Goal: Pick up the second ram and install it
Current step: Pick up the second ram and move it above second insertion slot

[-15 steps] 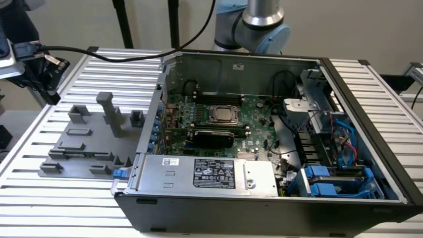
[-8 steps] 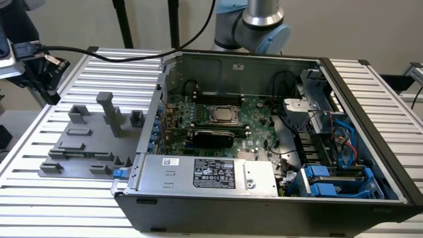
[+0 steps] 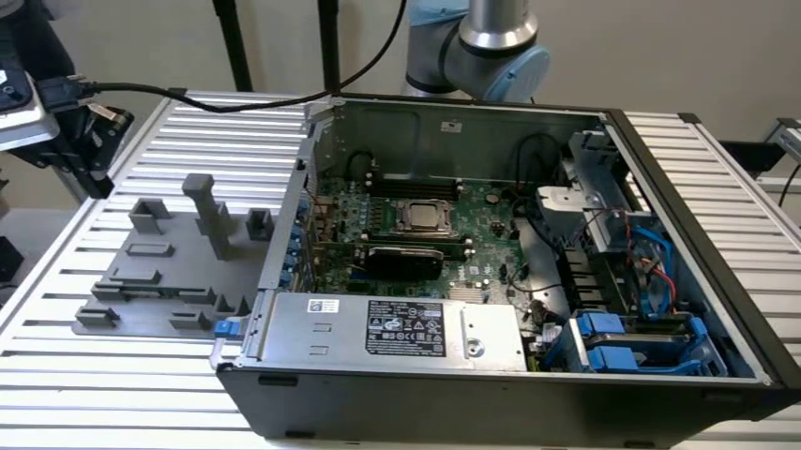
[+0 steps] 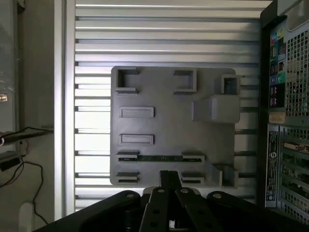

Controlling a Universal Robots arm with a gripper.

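The end effector (image 4: 169, 175) is closed and empty, nearest the second ram (image 4: 159, 157), which stands on edge in the grey fixture (image 4: 164, 96). The stick is probably light, stiff and fragile, best pinched across its flat faces at mid-length. The fixture sits on the ribbed worktop (image 3: 75, 375) toward its edge at the exterior view's left, with the open computer case (image 3: 501, 403) beside it.

Green ram (image 4: 159, 157), grey fixture (image 4: 164, 96)

The arm's brushed silver tube section (image 3: 497, 23) is running into a rounded grey joint housing (image 3: 482, 67), which is wearing a pale blue cap (image 3: 531, 67). The matt black metal gripper (image 4: 169, 175) is showing angular linkage bars (image 4: 198, 212), each carrying round pivot pins (image 4: 129, 195) that are catching the light.
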